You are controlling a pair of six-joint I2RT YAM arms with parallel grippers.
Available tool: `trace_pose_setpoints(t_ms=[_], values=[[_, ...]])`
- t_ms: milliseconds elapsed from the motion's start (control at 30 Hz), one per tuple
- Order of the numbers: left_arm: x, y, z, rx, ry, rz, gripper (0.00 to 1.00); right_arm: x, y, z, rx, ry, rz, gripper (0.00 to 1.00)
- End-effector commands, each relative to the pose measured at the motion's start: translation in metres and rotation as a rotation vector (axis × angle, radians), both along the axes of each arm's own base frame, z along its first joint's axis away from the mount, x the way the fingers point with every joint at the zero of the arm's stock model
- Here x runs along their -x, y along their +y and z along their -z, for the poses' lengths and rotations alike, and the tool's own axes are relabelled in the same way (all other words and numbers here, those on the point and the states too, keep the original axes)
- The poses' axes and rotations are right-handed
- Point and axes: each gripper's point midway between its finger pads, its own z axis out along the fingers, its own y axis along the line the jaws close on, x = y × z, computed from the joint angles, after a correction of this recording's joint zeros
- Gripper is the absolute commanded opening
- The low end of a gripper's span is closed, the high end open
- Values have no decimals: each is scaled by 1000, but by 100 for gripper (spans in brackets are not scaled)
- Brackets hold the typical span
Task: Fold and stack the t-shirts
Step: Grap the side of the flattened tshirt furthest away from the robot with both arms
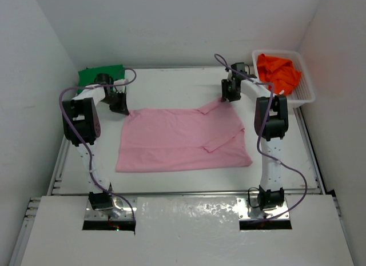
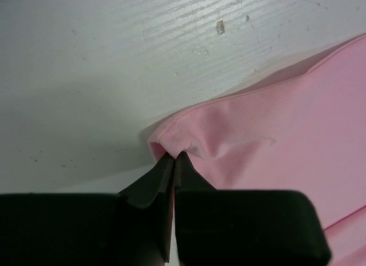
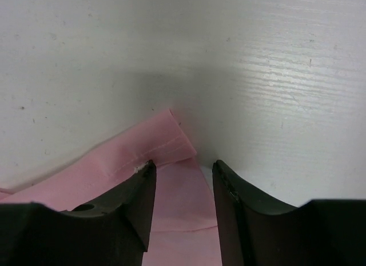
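Fingertips of the left gripper (image 2: 173, 158) pressed together on a puckered corner of the pink shirt (image 2: 286, 140), at the far left of the cloth. Opposite, right gripper (image 3: 183, 166) spread apart, straddling a hemmed tip at the far right corner, nothing pinched yet; one finger over the cloth, the other over bare table (image 1: 171, 83). Between the two, pink shirt spread mostly flat mid-table, one flap turned inward near the right side. At the far left corner of the table, green shirt (image 1: 100, 74) lying flat. Heaped in the white basket (image 1: 306, 97) at the far right, orange shirt (image 1: 277, 71). Judged as the start of a fold on the pink one: one far corner secured, the other not. Calls next for closing the right fingers low on that hem, catching it fully, then raising both corners evenly and carrying them toward the near edge. Risks a skewed crease if one side leads.
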Motion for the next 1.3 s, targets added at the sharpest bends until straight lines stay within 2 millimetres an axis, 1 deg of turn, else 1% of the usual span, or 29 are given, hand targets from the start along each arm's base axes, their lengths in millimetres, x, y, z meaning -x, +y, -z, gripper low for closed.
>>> trace_pose_setpoints(t_ms=[0, 33, 67, 100, 133, 167, 200, 300, 367, 433, 467, 600, 667, 700, 767, 900, 933, 1000, 1033, 1067, 1100, 1133, 1167, 1200, 1233, 1267], values=[[-11, -1, -14, -29, -64, 32, 0, -11, 1, -44, -17, -91, -5, 43], [-11, -2, -13, -31, -63, 34, 0, -18, 2, -57, -32, -137, 8, 43], [-11, -3, -12, -30, -59, 35, 0, -22, 3, -67, -41, -165, 15, 43], [-11, -4, -12, -29, -61, 37, 0, -22, 3, -71, -50, -178, 25, 43], [-11, -4, -11, -29, -59, 36, 0, -27, 6, -79, -64, -209, 36, 44], [-12, -5, -11, -30, -59, 41, 0, -28, 6, -77, -69, -207, 38, 44], [-12, -6, -11, -32, -59, 39, 0, -27, 6, -64, -70, -172, 46, 44], [-14, -5, -13, -36, -64, 37, 0, -26, 7, -48, -66, -107, 52, 44], [-14, -4, -14, -46, -67, 40, 0, -22, 7, -29, -66, -71, 55, 44], [-13, -2, -14, -56, -66, 37, 0, -22, 6, -23, -61, -74, 64, 44], [-13, -2, -13, -59, -65, 39, 0, -22, 3, -15, -47, -64, 73, 43], [-14, -2, -14, -58, -68, 35, 0, -18, 8, 1, -67, -11, 63, 39], [-14, -2, -13, -59, -65, 35, 0, -14, 9, 6, -64, 6, 63, 33], [-14, -2, -13, -59, -64, 33, 0, -14, 10, 5, -66, 5, 62, 29], [-14, -1, -13, -65, -64, 30, 0, -11, 10, 7, -69, 9, 63, 25], [-16, 0, -14, -73, -70, 25, 0, -14, 4, 0, -42, -21, 76, 9], [-16, 2, -15, -80, -74, 19, 0, -14, 3, -1, -35, -22, 79, 1], [-21, 5, -21, -94, -100, 7, 0, -15, -1, -5, -17, -32, 79, 0], [-24, 7, -31, -105, -133, -1, 0, -16, -1, -12, -9, -47, 80, 0], [-23, 8, -32, -112, -143, -4, 0, -14, -4, -13, -2, -47, 81, 0], [-27, 11, -44, -131, -186, -13, 0, -11, -5, -24, 4, -62, 77, 0], [-30, 12, -51, -142, -210, -16, 0, -15, -4, -39, 0, -96, 71, 0], [-30, 14, -55, -155, -223, -9, 0, -7, -5, -39, 0, -88, 72, 0], [-30, 15, -60, -167, -237, -6, 0, -5, -4, -48, -9, -111, 76, 0], [-28, 16, -70, -179, -260, 1, 0, 0, -3, -57, -22, -124, 75, 0], [-26, 18, -74, -196, -272, 17, 0, 17, 0, -71, -48, -134, 68, 0]])
